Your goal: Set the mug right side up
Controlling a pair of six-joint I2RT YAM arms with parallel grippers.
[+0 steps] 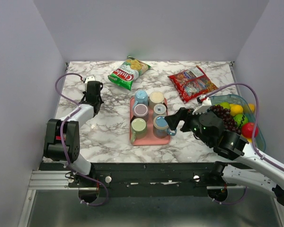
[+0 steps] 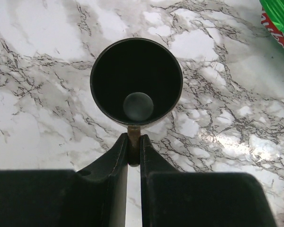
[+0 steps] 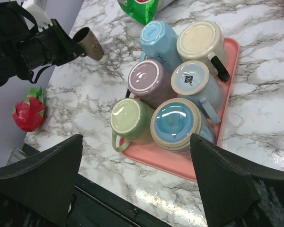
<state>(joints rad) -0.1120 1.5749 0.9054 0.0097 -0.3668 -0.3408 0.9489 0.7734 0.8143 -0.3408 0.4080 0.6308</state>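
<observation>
A dark brown mug (image 2: pixel 136 80) shows its open mouth in the left wrist view, above the marble table (image 2: pixel 47 94). My left gripper (image 2: pixel 134 142) is shut on the mug's handle. In the right wrist view the same mug (image 3: pixel 87 42) is held tilted, mouth up, at the far left. In the top view the left gripper (image 1: pixel 93 92) is at the table's left and hides the mug. My right gripper (image 1: pixel 174 125) is open and empty, beside the near right corner of the pink tray (image 1: pixel 151 140). Its fingers (image 3: pixel 42 175) are spread wide.
The pink tray (image 3: pixel 229 52) holds several mugs upside down: light blue (image 3: pixel 156 38), cream (image 3: pixel 199 40), purple (image 3: pixel 149 80), green (image 3: pixel 132 120), glazed blue (image 3: pixel 177 125). A green chip bag (image 1: pixel 128 72) and a red snack bag (image 1: pixel 193 82) lie at the back. A fruit bowl (image 1: pixel 258 135) stands right.
</observation>
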